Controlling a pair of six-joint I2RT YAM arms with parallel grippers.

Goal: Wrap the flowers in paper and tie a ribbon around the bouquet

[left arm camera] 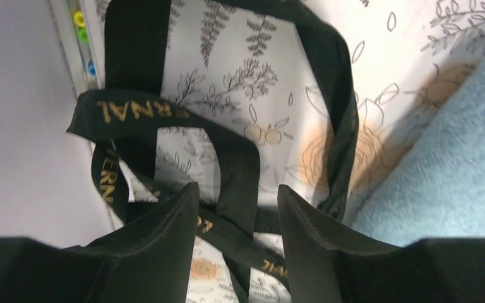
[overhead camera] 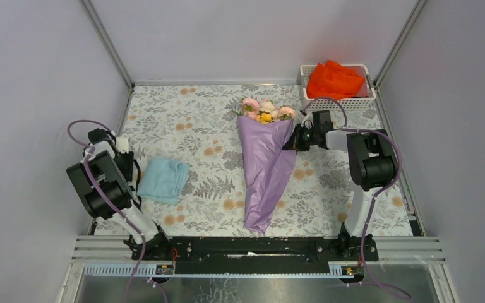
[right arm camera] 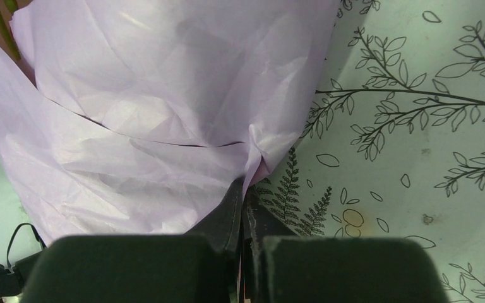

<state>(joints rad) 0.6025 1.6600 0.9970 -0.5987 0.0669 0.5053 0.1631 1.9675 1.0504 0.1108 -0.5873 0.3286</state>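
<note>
The bouquet lies in the middle of the table: pink, yellow and white flowers (overhead camera: 265, 111) stick out of the far end of a lilac paper (overhead camera: 266, 167) cone. My right gripper (overhead camera: 289, 145) is at the cone's right edge, shut on a pinched fold of the paper (right arm camera: 164, 107), as the right wrist view (right arm camera: 247, 187) shows. At the table's left edge, loops of black ribbon (left arm camera: 136, 57) with gold lettering lie on the cloth. My left gripper (left arm camera: 237, 192) hangs low over them with its jaws apart. One strand runs between the fingers without either touching it.
A folded light blue cloth (overhead camera: 163, 180) lies just right of the ribbon (left arm camera: 455, 170). A white basket (overhead camera: 341, 103) holding an orange cloth (overhead camera: 335, 79) stands at the back right. The left wall and the table's frame rail (left arm camera: 69, 57) are close beside the left gripper.
</note>
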